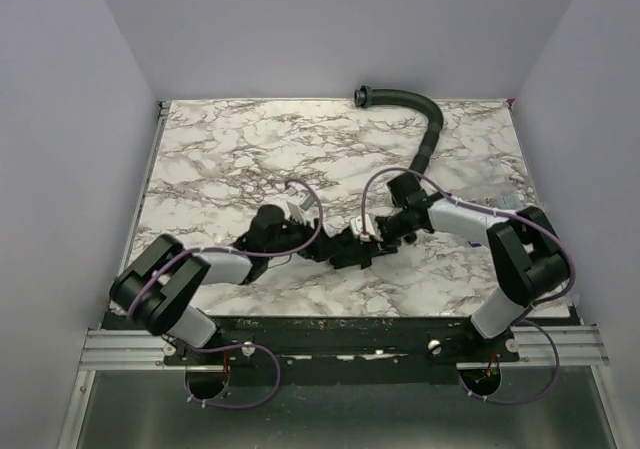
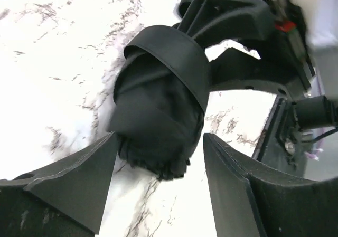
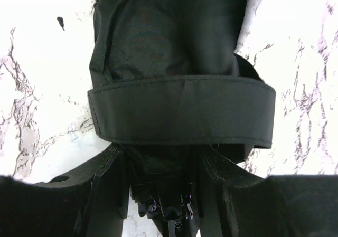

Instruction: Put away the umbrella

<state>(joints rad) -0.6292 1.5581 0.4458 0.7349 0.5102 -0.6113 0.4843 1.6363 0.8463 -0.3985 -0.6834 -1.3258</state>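
The umbrella (image 1: 343, 251) is a short black folded bundle lying on the marble table (image 1: 230, 159) between my two grippers. A black strap (image 3: 179, 110) is wrapped round it. In the right wrist view my right gripper (image 3: 158, 158) is shut on the umbrella (image 3: 163, 36), its fingers pressing both sides of the gathered end where the rib tips show. In the left wrist view my left gripper (image 2: 159, 142) stands open round the other end of the umbrella (image 2: 158, 121): the fabric lies near the left finger (image 2: 79, 179), with a clear gap to the right finger (image 2: 237, 189).
A curved black ribbed hose (image 1: 425, 129) lies at the back right of the table, running toward the right arm. Purple cables loop over both wrists. The table's front edge carries a black rail (image 1: 340, 327) with the arm bases.
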